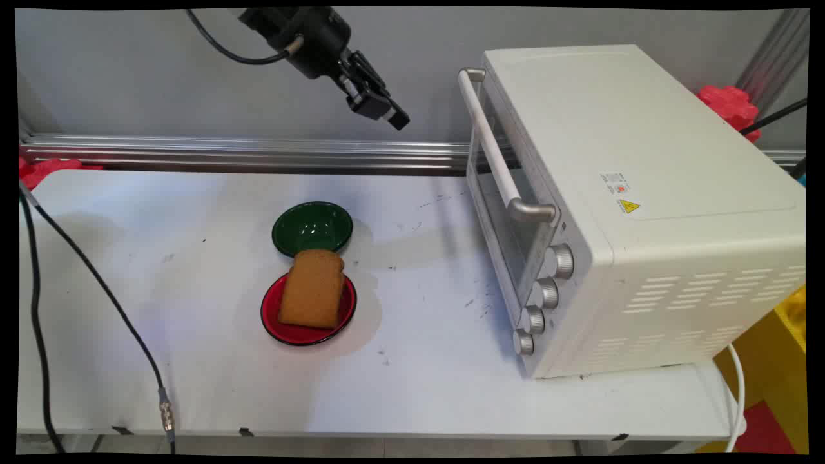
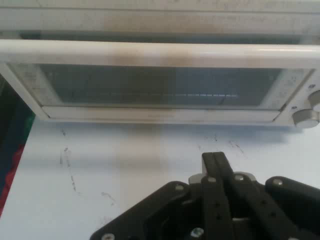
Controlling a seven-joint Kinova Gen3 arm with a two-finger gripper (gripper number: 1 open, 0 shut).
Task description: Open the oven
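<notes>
- I've got the gripper point(image 1: 387, 111) up high, holding nothing, fingers point(image 2: 215, 162) pressed together, pointed at the toaster oven point(image 1: 619, 206).
- Oven door point(image 2: 160, 90) is closed; its handle point(image 1: 496, 151) is nearest to the gripper, w/ clear air between.
- Bread slice point(image 1: 312, 290) sits on red plate point(image 1: 283, 328), touching green bowl point(image 1: 312, 225), well below the gripper.

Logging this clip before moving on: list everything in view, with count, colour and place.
oven: 1, white, table's right side, door shut
bread: 1 slice, brown, lying on the red plate
red plate: 1, table's middle
green bowl: 1, just behind the red plate
table: 1, white
cables: 2, black, across the table's left
gripper: 1, black, raised, left of the oven, facing its door, shut, empty
</notes>
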